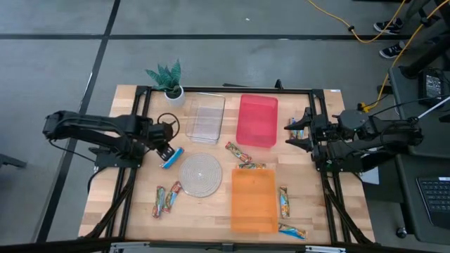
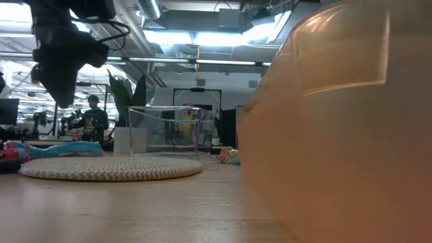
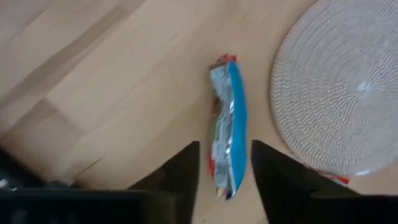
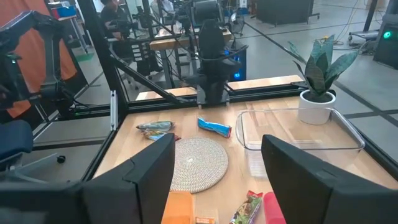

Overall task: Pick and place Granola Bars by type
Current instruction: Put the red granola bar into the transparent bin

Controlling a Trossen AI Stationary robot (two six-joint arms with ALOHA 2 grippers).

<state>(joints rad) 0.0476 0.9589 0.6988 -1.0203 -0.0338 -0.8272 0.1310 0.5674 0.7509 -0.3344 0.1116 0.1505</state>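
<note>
1. Your left gripper [image 3: 225, 171] stands open over a blue granola bar [image 3: 227, 127], which lies on the wood between its fingers, just beside the woven mat [image 1: 200, 174].
2. Your right gripper [image 1: 295, 133] waits open near the red bin [image 1: 257, 119], empty.
3. You can count three bins and about eight bars.

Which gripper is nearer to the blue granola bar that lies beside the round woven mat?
Left. The left gripper hangs right over the blue granola bar, its open fingers on either side of it. The right gripper waits across the table, beyond the red bin.
</note>
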